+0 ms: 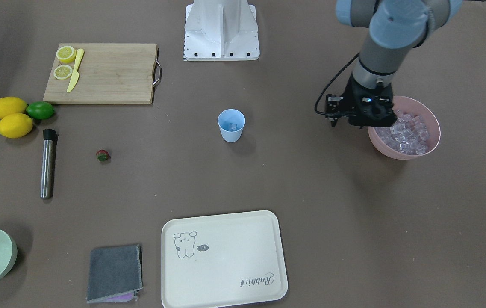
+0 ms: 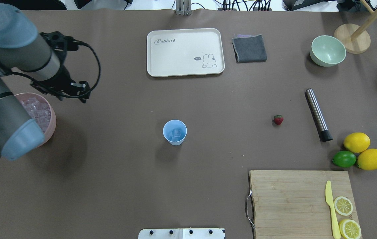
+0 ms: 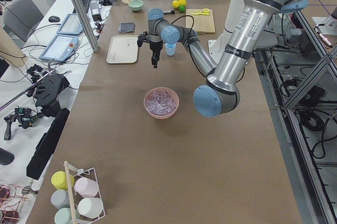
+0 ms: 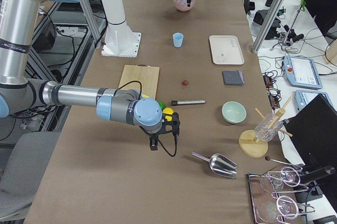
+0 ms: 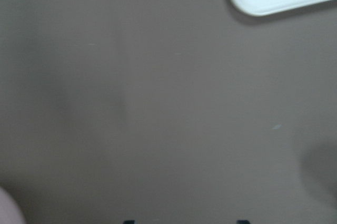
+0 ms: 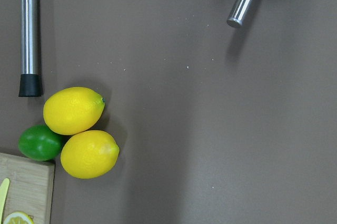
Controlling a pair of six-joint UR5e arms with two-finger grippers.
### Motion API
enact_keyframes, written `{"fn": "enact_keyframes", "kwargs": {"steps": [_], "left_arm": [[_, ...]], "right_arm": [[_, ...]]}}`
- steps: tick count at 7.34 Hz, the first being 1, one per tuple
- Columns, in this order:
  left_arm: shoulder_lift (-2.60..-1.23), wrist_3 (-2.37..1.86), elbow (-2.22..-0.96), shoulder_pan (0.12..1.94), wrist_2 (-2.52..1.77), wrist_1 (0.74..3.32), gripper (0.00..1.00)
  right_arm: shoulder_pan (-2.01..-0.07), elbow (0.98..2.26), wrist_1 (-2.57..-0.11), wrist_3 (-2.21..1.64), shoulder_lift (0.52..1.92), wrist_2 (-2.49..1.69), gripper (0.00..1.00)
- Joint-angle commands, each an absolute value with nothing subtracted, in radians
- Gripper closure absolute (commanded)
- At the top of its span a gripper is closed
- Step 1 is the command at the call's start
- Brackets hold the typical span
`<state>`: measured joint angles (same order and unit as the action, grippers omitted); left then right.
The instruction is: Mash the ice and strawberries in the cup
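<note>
Closest to me is the cutting board [image 2: 291, 199], nearer than the cup [image 1: 231, 134] and off to its right, with two lemon slices [image 2: 343, 205] and a yellow knife [image 2: 331, 209] lying on it. Further right of the cup, and a bit nearer than it, two whole lemons [image 2: 356, 142] and a lime [image 2: 344, 158] sit bunched up and touching. My right claw [image 4: 154, 145] hangs over the table well out past those lemons. It only shows up in the side shot, and it's spread wide open. The cup stands upright mid-table with a little ice [image 2: 176, 132] in the bottom. The strawberry [image 2: 278, 119] is on the bare table well to the cup's right, not in it yet. A steel rod with a black tip [image 2: 317, 113] lies further right again. Left of the cup is the pink bowl [image 1: 396, 153], holding the big heap of cubes. My left claw [image 3: 154, 61] is up in the air by that bowl's cup-side rim. Its two dark tips just peek into my left wrist view, spread apart with bare table between them and nothing held. Straight past the cup is a cream tray [image 2: 185, 49], then a folded grey cloth [image 2: 249, 49] and a pale green bowl [image 2: 327, 49] to its right.
</note>
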<state>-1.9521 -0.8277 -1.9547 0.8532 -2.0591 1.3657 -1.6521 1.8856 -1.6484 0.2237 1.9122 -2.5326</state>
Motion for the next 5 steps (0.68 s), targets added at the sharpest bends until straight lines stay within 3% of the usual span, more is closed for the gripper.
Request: {"fn": "enact_keyframes", "kwargs": {"steps": [1, 5], "left_arm": [[-1.776, -1.031, -2.014, 0.91, -2.103, 1.437, 0.28], [-1.729, -1.527, -1.987, 0.897, -2.076, 1.505, 0.32]], "right_arm": [[-1.652, 1.887, -1.647, 0.224, 1.911, -2.533, 0.0], [-1.652, 1.896, -1.644, 0.224, 1.908, -2.533, 0.0]]}}
